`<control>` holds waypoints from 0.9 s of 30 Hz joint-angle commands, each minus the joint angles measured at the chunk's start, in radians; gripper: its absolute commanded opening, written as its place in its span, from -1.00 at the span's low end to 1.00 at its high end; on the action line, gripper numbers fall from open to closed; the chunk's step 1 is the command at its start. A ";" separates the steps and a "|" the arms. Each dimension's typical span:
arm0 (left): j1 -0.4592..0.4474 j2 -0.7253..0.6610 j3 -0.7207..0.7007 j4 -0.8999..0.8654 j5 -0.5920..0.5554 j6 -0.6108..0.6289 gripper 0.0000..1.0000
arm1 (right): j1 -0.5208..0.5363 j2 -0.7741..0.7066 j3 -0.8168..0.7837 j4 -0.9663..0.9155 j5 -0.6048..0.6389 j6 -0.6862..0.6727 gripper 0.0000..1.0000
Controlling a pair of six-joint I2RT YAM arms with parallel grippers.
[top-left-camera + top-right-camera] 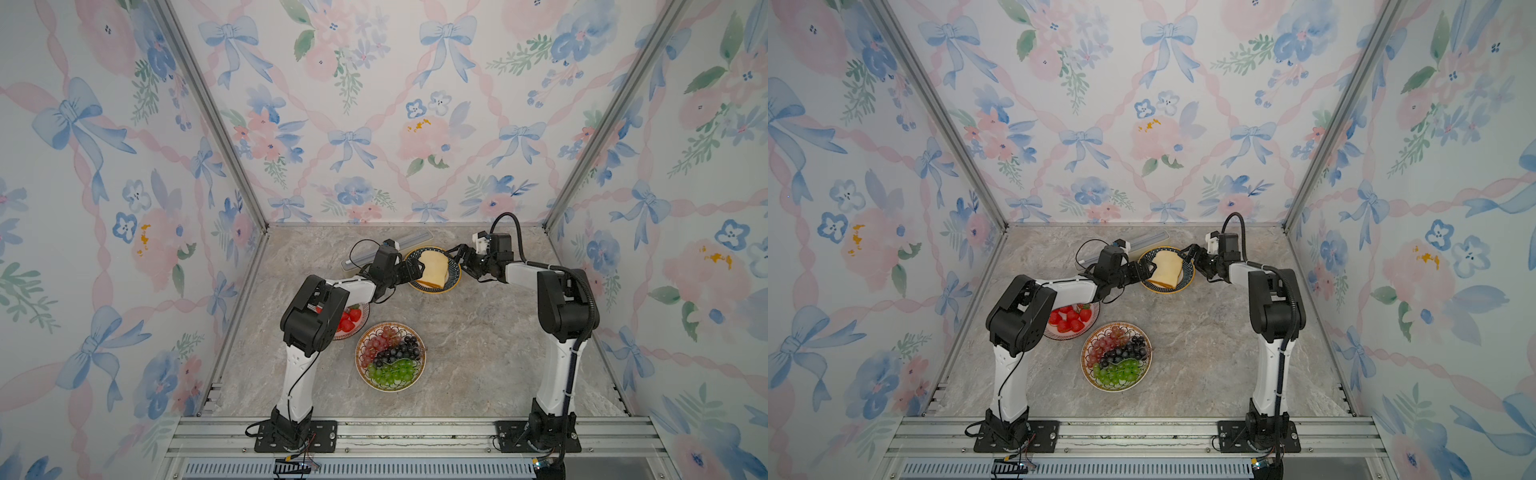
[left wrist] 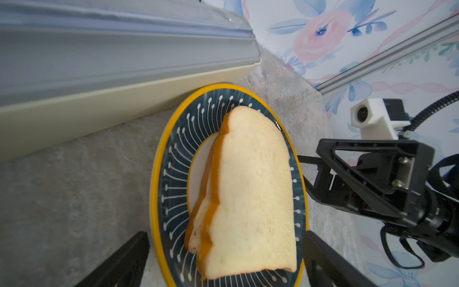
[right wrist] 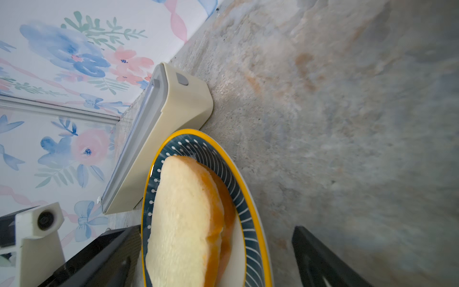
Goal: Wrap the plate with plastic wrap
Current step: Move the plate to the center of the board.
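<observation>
marble tabletop (image 1: 478, 332) | plate (image 2: 171, 174) (yellow-rimmed, blue) | left end effector (image 2: 223, 238) apart | right end effector (image 3: 218, 229) apart

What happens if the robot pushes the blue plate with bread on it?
The plate looks glazed and stiff, so it would probably slide flat on the smooth table. Its low, wide shape makes tipping unlikely. The bread lies loose on top, so a sudden shove might shift it.

Left arm (image 1: 296, 372) and right arm (image 1: 552, 374) are showing white links and black joints. Ribbed black cable (image 1: 574, 361) is running down the right.
</observation>
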 commanded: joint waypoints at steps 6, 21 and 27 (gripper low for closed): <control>-0.004 0.038 0.042 0.024 0.098 -0.005 0.96 | 0.035 -0.027 -0.012 0.030 -0.079 -0.006 0.94; -0.016 -0.047 -0.058 0.025 0.064 0.014 0.96 | 0.109 -0.251 -0.293 0.074 -0.052 -0.064 0.94; -0.015 -0.084 -0.096 0.025 0.040 0.037 0.96 | 0.152 -0.371 -0.441 0.067 0.046 -0.062 0.94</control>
